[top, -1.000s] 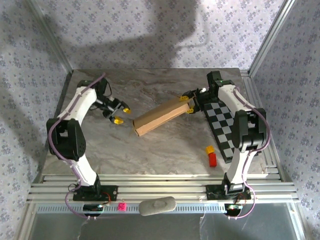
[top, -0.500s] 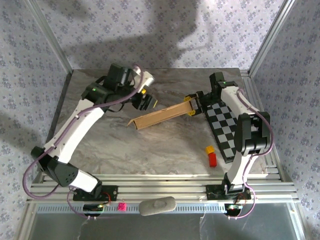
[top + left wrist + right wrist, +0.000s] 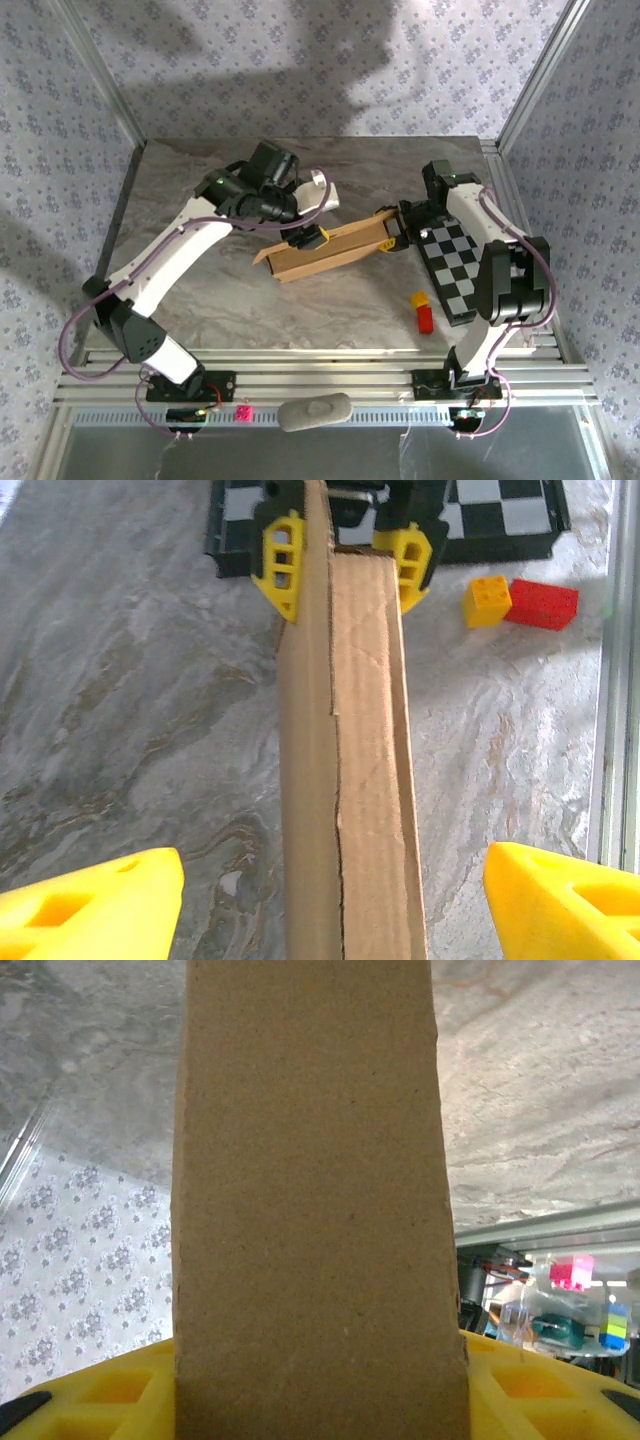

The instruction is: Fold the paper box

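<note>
The paper box [image 3: 335, 248] is a long, open brown cardboard trough with its sides standing up, lying slantwise mid-table. My right gripper [image 3: 392, 232] is shut on its right end; in the right wrist view the cardboard [image 3: 310, 1210] fills the space between the yellow fingers [image 3: 515, 1385]. My left gripper [image 3: 313, 236] hovers over the box's left half, open. In the left wrist view its yellow fingertips [image 3: 95, 900] stand wide on either side of the box [image 3: 345, 780] without touching it, and the right gripper [image 3: 345, 550] clamps the far end.
A black-and-white checkered board [image 3: 450, 265] lies under the right arm. A yellow brick [image 3: 419, 299] and a red brick [image 3: 425, 319] sit beside it near the front right. Metal frame rails line the table's right and near edges.
My left arm swung from the left side of the table over to the box, and its jaws opened wider. The box's left end dropped and shifted slightly; the right gripper kept its hold.
</note>
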`<state>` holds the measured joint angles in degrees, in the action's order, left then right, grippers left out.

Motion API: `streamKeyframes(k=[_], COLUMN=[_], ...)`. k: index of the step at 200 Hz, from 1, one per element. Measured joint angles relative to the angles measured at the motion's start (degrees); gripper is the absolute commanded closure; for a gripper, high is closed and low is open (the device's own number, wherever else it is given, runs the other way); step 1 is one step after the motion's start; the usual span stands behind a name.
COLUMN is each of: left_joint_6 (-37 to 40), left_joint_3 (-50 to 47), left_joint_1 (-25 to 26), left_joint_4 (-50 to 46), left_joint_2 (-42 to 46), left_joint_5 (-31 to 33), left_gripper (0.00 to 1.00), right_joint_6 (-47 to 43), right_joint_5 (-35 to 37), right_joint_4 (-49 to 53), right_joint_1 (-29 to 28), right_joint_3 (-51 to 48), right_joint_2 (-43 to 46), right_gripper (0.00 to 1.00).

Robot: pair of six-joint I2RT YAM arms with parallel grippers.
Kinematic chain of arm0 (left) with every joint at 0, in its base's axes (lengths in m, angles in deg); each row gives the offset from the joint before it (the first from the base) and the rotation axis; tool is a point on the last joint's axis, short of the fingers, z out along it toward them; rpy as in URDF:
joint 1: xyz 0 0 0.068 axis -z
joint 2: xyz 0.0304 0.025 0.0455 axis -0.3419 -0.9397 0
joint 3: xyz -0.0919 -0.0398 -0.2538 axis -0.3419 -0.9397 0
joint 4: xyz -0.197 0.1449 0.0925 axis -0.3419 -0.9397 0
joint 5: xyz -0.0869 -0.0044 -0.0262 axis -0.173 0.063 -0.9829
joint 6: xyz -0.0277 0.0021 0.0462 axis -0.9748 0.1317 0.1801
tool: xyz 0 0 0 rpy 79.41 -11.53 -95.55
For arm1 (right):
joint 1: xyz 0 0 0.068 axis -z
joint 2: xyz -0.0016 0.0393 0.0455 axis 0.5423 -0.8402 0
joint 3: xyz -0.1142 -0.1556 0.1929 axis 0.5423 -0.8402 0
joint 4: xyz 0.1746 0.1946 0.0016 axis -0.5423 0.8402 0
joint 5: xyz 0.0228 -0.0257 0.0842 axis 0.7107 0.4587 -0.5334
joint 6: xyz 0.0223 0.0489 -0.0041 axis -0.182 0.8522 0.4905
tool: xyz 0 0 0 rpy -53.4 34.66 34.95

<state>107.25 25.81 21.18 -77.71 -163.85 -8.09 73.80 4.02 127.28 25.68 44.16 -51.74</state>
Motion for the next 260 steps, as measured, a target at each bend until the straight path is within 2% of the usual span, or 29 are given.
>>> streamKeyframes(k=[33, 62, 124, 143, 150, 158, 167, 205, 232, 260], left_joint_6=[1.81, 3.48, 4.66, 4.7, 4.72, 4.98, 4.9, 5.03, 5.46, 5.9], left_joint_3=[-0.02, -0.61, -2.47, -3.63, -3.65, -3.65, -3.65, -3.65, -3.67, -3.69], left_joint_1=[2.51, 3.82, 3.87, 3.96, 3.96, 3.96, 3.96, 3.85, 3.87, 3.85], left_joint_4=[-0.85, -0.42, 2.99, 3.69, 3.82, 4.17, 4.85, 8.11, 9.64, 11.13], left_joint_2=[-3.3, -4.81, -7.89, -8.15, -8.48, -8.9, -9.4, -10.73, -11.32, -11.74], left_joint_5=[0.35, 3.58, 8.48, 10.03, 10.73, 11.47, 12.79, 17.75, 19.82, 21.53], left_gripper=[0.21, 0.21, 0.34, 0.46, 0.57, 0.78, 0.89, 0.92, 0.97, 0.96], right_joint_6=[1.46, 1.7, 3.19, 4.09, 4.48, 4.96, 5.29, 7.74, 9.55, 10.93], right_joint_5=[0.0, -0.22, -1.7, -1.73, -1.75, -1.77, -1.73, -1.79, -1.7, -1.29], right_joint_4=[0.76, 1.64, 2.12, 1.9, 1.68, 1.31, 1.01, -0.13, -1.4, -2.43], right_joint_1=[-0.11, -0.11, -0.11, -0.11, -0.11, -0.11, -0.11, -0.11, -0.11, -0.04], right_joint_3=[0.02, 0.28, 1.75, 2.16, 2.45, 2.8, 3.26, 3.76, 4.15, 4.7], right_joint_2=[0.0, -0.81, -4.66, -5.14, -5.49, -5.99, -6.6, -8.37, -8.9, -9.27], right_gripper=[0.57, 0.59, 0.59, 0.59, 0.59, 0.59, 0.59, 0.59, 0.54, 0.51])
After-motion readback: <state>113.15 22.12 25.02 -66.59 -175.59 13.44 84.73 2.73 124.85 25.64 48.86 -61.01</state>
